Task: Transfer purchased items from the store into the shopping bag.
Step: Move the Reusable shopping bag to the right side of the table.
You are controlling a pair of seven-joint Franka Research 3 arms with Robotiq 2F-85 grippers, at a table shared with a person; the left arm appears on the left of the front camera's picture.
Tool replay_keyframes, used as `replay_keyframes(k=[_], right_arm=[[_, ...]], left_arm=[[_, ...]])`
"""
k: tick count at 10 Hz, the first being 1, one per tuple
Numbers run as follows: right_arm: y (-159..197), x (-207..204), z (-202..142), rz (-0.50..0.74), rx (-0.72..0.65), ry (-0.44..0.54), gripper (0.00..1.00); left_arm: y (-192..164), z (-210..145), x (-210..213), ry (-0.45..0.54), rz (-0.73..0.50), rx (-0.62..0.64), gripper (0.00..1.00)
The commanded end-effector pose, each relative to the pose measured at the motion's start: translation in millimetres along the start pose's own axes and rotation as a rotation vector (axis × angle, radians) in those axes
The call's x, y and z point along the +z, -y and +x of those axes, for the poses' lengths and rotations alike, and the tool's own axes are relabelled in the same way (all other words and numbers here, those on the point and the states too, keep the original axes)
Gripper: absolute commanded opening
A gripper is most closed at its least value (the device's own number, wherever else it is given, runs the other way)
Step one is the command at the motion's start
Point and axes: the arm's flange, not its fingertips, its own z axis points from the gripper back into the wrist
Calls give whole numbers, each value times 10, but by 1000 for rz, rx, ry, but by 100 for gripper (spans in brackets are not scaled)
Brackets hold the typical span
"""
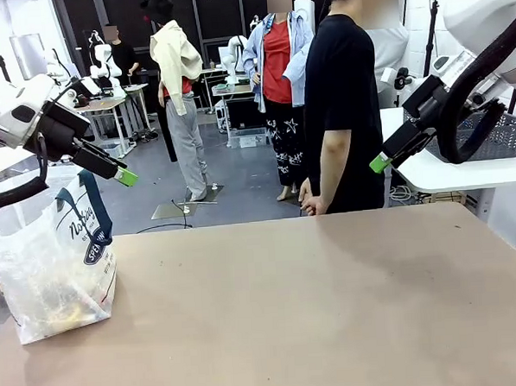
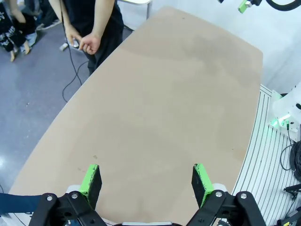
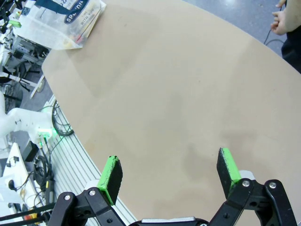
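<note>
Bare table (image 1: 333, 301) beside shopping bag (image 1: 54, 264)

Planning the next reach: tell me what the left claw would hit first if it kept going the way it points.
Probably the bare table. The open left claw looks down along its fingers at empty tabletop, with nothing between. The bag sits off that line, though depth is hard to judge.

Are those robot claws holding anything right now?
No. The left gripper and the right gripper are both open and empty, above the table.
</note>
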Motion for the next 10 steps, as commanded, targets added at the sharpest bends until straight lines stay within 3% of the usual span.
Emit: replay_keyframes(k=[1, 10], right_arm=[[-4, -9, 20, 5, -2, 8, 100], [-4, -9, 20, 5, -2, 8, 100]], left_arm=[[-3, 8, 4, 2, 7, -4, 100], [-3, 8, 4, 2, 7, -4, 100]])
